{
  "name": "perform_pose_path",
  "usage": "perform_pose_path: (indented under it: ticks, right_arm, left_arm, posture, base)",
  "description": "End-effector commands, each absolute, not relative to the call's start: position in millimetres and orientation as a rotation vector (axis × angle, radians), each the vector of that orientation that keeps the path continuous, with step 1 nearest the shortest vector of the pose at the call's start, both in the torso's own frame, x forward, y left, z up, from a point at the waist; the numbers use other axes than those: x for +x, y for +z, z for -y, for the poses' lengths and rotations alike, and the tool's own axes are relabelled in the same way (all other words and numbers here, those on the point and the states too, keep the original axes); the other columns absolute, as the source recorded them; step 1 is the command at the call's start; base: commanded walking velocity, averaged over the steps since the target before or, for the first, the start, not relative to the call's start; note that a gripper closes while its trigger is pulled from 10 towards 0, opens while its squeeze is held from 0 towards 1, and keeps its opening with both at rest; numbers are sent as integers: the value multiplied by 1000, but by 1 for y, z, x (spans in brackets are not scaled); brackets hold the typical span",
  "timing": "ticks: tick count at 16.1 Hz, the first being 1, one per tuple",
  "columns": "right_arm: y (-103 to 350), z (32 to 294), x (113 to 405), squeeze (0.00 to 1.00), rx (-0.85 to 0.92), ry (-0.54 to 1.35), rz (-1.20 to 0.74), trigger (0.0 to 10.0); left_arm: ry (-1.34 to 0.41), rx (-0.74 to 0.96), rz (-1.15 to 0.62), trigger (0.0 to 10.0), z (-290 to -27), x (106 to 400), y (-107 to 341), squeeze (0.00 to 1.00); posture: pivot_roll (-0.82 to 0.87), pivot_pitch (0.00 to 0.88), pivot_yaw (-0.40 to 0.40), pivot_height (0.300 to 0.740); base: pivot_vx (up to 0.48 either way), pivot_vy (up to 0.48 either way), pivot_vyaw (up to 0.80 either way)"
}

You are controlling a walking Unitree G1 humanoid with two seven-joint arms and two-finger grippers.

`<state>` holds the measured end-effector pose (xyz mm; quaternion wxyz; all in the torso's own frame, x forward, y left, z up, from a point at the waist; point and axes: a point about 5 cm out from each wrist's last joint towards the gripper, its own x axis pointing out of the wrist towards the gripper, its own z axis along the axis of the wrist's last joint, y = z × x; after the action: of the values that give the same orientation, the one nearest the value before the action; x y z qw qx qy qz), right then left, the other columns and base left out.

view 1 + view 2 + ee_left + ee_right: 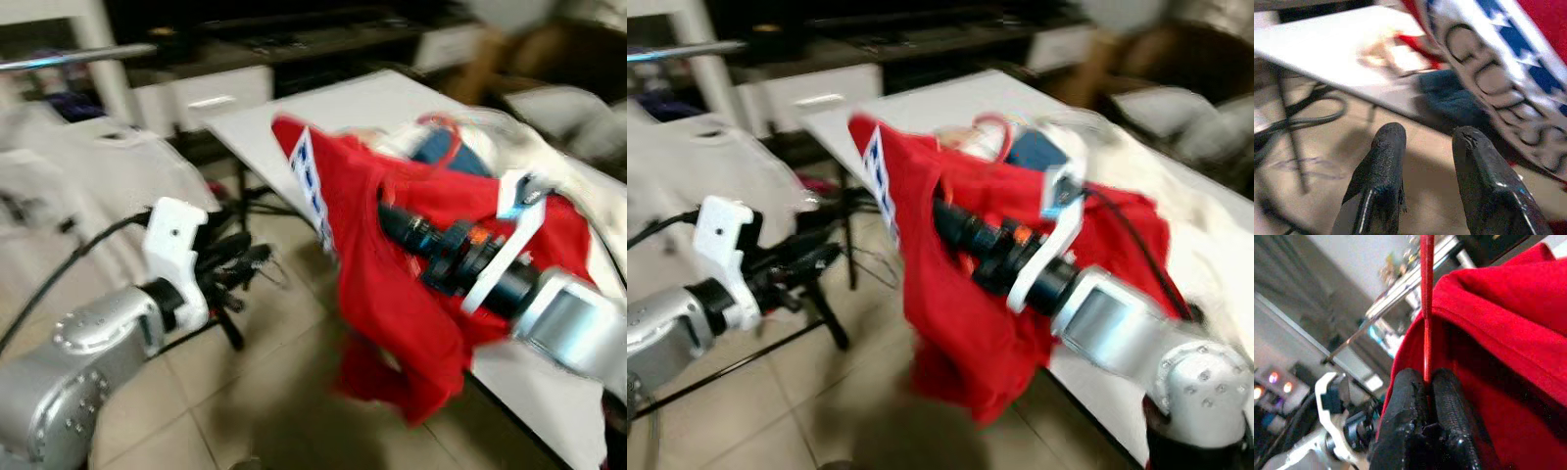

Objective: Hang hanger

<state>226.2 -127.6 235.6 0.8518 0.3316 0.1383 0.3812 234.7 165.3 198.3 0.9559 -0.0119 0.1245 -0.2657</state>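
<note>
My right gripper (1427, 382) pinching red hanger (1426, 308) inside shirt (392, 284), clear from wrist cam; left gripper (1425, 147) spread, empty.

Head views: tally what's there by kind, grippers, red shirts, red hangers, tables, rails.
Grippers: 2, left gripper, right gripper shut on hanger
Red shirt: 1
Red hanger: 1
White table: 1
Rail: 1
Total: 6

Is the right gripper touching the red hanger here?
Touching. In the right wrist view the right gripper has its two black fingers pressed together on the thin red hanger, beside the red shirt.
</note>
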Motion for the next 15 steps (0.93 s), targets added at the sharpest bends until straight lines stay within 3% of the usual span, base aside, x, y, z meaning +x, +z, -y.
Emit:
perform_pose_path:
  ticks: [1,15]
  right_arm:
    - [236,129,223,0,637,809,-270,10000]
    - [204,142,240,0,531,692,-252,10000]
  left_arm:
    - [-579,-18,-235,10000,-158,236,201,0]
    - [-656,29,-265,10000,-160,232,191,0]
  posture:
    - [60,0,-26,740]
    - [81,0,-10,740]
  base:
    - [0,0,800]
    - [0,0,800]
